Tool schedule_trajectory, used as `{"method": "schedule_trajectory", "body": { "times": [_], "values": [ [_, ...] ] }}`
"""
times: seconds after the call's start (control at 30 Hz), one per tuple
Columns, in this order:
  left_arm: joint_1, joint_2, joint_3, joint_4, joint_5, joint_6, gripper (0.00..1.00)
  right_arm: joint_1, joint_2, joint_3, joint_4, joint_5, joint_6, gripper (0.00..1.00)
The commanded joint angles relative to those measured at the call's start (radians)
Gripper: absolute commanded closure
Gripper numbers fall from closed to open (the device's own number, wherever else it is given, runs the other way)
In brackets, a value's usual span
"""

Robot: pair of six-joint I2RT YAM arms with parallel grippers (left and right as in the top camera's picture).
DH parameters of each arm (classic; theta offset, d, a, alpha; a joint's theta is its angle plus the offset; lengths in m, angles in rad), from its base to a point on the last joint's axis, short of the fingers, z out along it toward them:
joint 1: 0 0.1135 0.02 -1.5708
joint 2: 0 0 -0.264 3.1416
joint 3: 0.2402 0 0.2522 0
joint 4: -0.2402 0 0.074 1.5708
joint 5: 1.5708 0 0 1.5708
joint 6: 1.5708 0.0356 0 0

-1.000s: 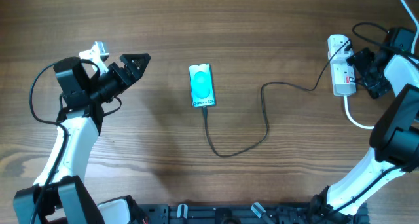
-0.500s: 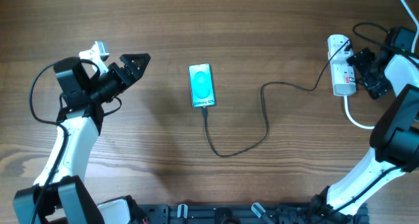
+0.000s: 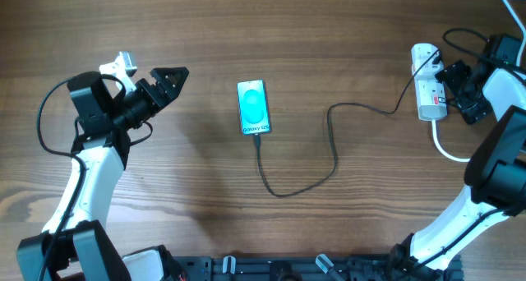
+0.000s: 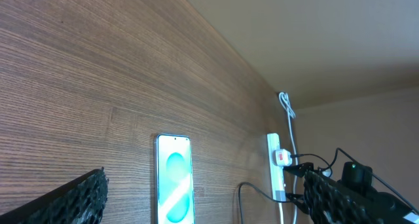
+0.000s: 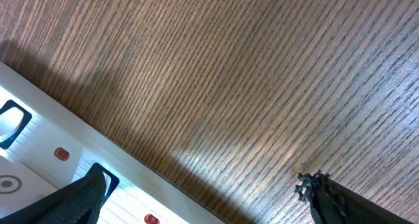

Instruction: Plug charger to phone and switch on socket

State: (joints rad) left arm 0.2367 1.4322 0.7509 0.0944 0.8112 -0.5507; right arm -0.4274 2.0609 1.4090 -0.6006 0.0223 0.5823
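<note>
The charger [image 3: 333, 154] ran up to the bottom end of the phone [image 3: 253, 108], so our worries gathered around the switch. Near the left edge of the worktop [image 3: 205, 34], the left tool [image 3: 174, 82] hung spread wide open, gripping nothing, well apart from the phone and aimed toward it. The phone lay face up and lit near the middle of the worktop, a little nearer the far edge than the near one. We could not tell from above whether the connector was fully seated or merely touching the port. From there the charger looped toward the near edge, swung back and ran to the socket [image 3: 427, 88] near the far right corner, whose white cable [image 3: 445, 152] curved toward the right edge. The right tool [image 3: 449, 82] hovered just beside the socket, also open and empty, with one finger over the strip's face in the wrist view.

We judged the socket light and loose on the worktop. A sideways push on the switch could slide it, tug the charger and pull the connector out of the phone, with nothing bracing either. The spread fingers could also land on the plug instead, since the switch looked small.
</note>
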Motion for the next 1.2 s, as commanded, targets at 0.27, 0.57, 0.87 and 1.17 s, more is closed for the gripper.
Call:
{"method": "schedule_trajectory", "body": {
  "times": [0.27,0.57,0.87,1.17],
  "values": [
    [0.001,-0.024,0.018,0.001,-0.002,0.016,0.0,0.038,0.031,-0.029,0.012,-0.087,-0.084,0.0],
    [0.001,-0.024,0.018,0.001,-0.002,0.016,0.0,0.038,0.031,-0.029,-0.015,-0.091,-0.093,0.0],
    [0.001,-0.024,0.018,0.001,-0.002,0.016,0.0,0.038,0.031,-0.029,-0.04,-0.074,-0.122,0.0],
    [0.001,-0.024,0.018,0.001,-0.002,0.016,0.0,0.027,0.03,-0.013,-0.147,-0.06,-0.303,0.0]
  ]
}}
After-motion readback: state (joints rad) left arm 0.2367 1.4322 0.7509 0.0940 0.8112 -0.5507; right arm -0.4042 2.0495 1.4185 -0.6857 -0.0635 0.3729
